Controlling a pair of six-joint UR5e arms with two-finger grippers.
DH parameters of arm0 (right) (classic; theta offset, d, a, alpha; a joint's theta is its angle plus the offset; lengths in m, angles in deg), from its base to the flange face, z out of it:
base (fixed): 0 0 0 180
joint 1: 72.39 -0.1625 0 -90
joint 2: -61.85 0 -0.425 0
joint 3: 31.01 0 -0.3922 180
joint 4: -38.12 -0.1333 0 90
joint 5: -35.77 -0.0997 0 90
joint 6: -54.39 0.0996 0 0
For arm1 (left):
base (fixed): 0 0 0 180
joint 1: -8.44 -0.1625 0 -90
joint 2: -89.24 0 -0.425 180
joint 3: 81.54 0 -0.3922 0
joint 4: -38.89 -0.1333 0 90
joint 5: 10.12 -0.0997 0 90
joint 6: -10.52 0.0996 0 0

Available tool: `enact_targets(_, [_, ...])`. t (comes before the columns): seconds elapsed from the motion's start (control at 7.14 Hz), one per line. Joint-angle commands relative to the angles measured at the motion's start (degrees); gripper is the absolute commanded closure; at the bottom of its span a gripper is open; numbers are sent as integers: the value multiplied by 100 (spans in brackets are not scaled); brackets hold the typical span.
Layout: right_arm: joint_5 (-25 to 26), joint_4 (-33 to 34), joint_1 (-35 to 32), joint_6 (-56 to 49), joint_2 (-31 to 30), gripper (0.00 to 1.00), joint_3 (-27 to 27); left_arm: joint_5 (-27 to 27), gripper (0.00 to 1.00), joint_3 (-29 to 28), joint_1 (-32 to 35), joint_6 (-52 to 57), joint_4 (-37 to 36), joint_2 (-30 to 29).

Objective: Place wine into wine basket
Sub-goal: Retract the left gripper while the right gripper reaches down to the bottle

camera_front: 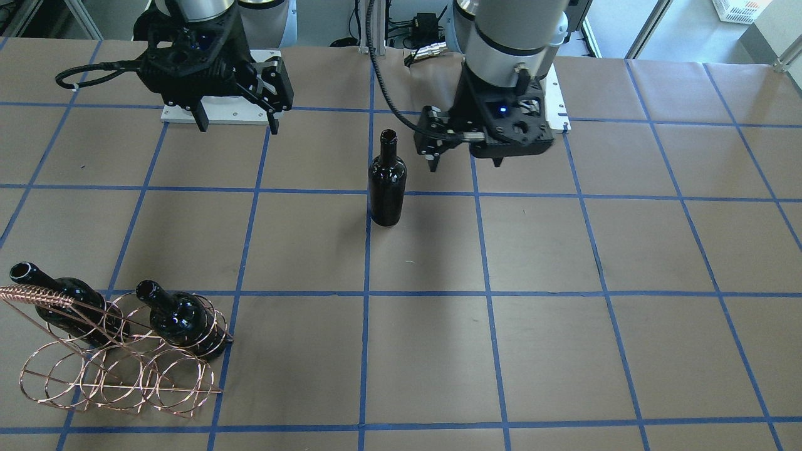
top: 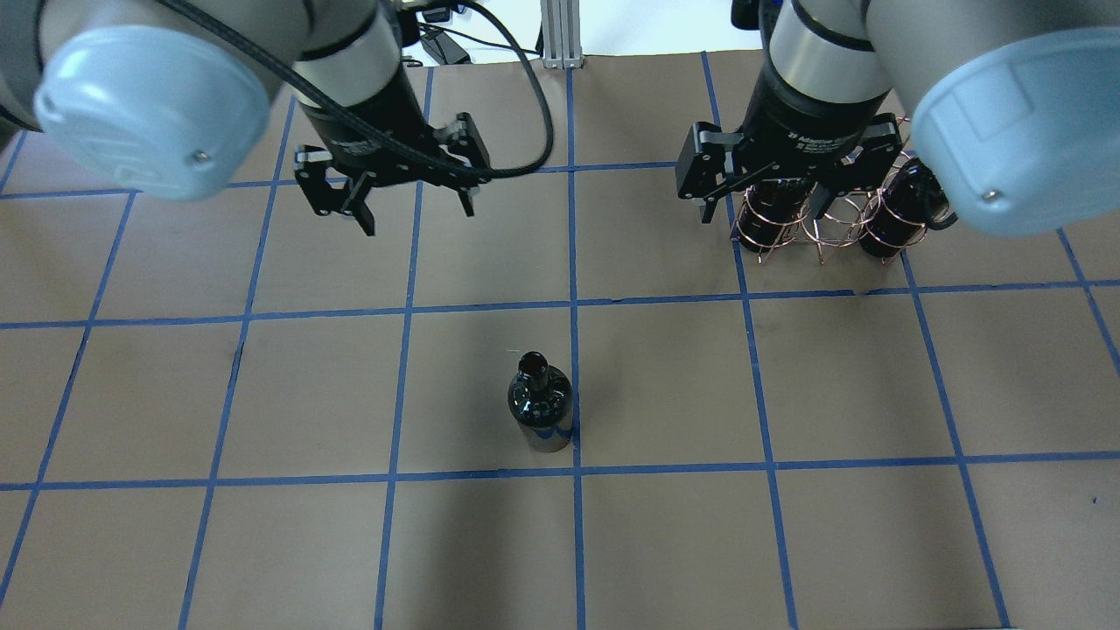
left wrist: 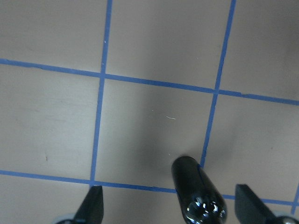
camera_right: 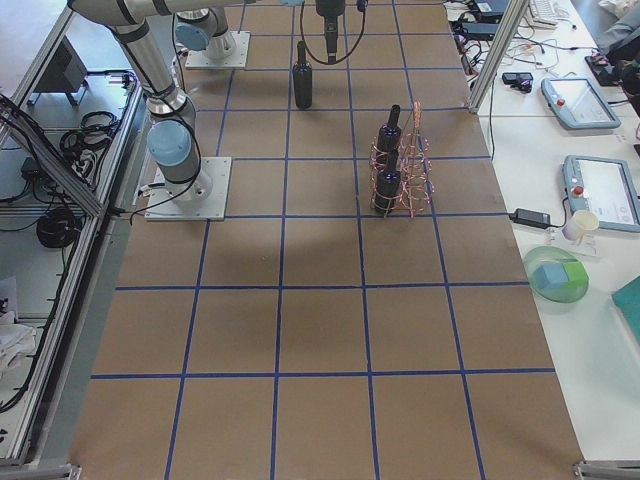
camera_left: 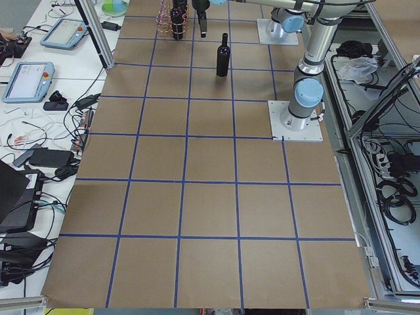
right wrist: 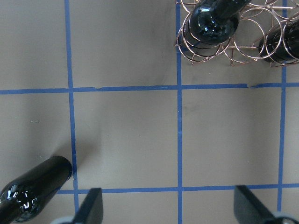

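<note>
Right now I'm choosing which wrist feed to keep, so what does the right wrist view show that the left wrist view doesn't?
Only the right wrist view shows the wine basket with two bottles slotted in its rings, and the open right gripper. Only the left wrist view shows the open left gripper, with the wine seen between its fingertips. Both show the upright wine and the blue-taped table.

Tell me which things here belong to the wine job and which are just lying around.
Job: standing bottle, wire rack, two racked bottles.
Lying about: handheld screens, paper cup, green bowl, cables.
</note>
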Motion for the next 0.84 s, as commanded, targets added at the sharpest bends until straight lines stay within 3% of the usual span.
enact_targets(0.0, [74,542,-865,863,261,0,12,-43,0,-69,-1130,832,11,11])
enact_targets(0.28, [93,1316,-1535,1504,665,0,4,-86,0,-52,-1336,1203,-94,2])
enact_targets(0.7, [277,1250,-2135,1789,991,0,47,-289,0,71,-1258,1176,-95,116])
